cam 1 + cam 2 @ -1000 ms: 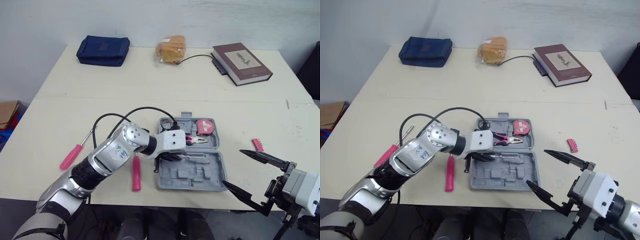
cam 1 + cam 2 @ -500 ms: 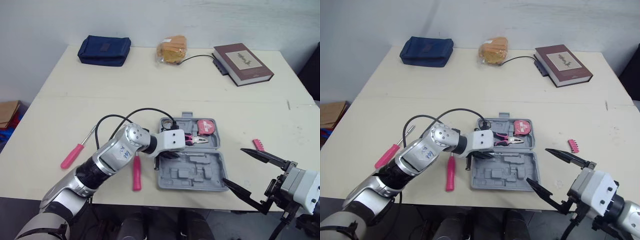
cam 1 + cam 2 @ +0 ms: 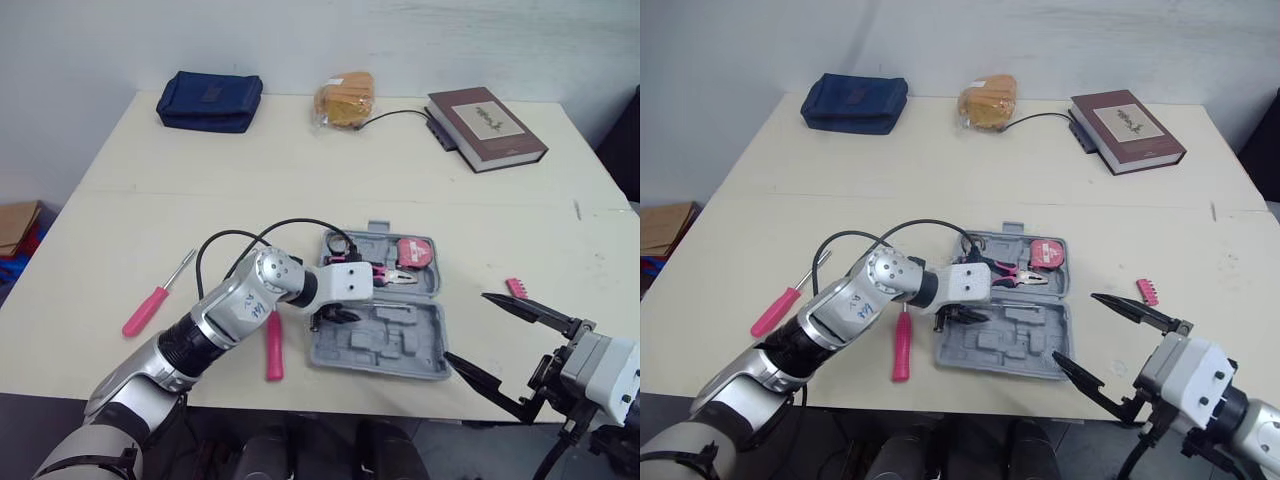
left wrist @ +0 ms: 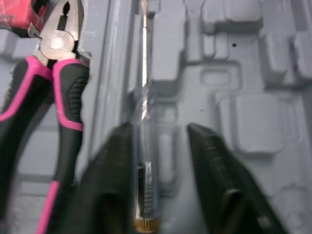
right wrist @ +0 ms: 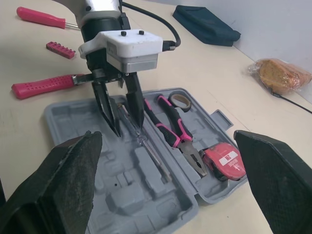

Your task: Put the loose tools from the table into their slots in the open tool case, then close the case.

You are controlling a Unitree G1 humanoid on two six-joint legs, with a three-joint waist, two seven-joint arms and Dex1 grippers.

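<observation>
Left claw is standing over the open tool case at the centre of the head view. Its fingers are spread and released, straddling the clear-handled screwdriver. That tool is lying in the long groove just below the hinge line, beside the pink-and-black pliers. A second ago the same fingers were closer together and slightly higher, so the claw looks to be letting go without lifting. The screwdriver is resting in the groove on its own. One finger may be brushing its handle, but the wrist view does not settle that. The case itself is shifting: its near-left corner is sitting slightly further up and left than a second ago. The book at upper right is holding its place, so I am reading this as a nudge from the arm, not camera drift. Right claw is hanging wide open and empty at lower right, its fingers over the near part of the tabletop. Lying loose are a pink screwdriver just left of the case, a second one further left, and a pink bit strip to the right. Judgement: one tool is going home, three are waiting, and the skewed case will want squaring before closing.
</observation>
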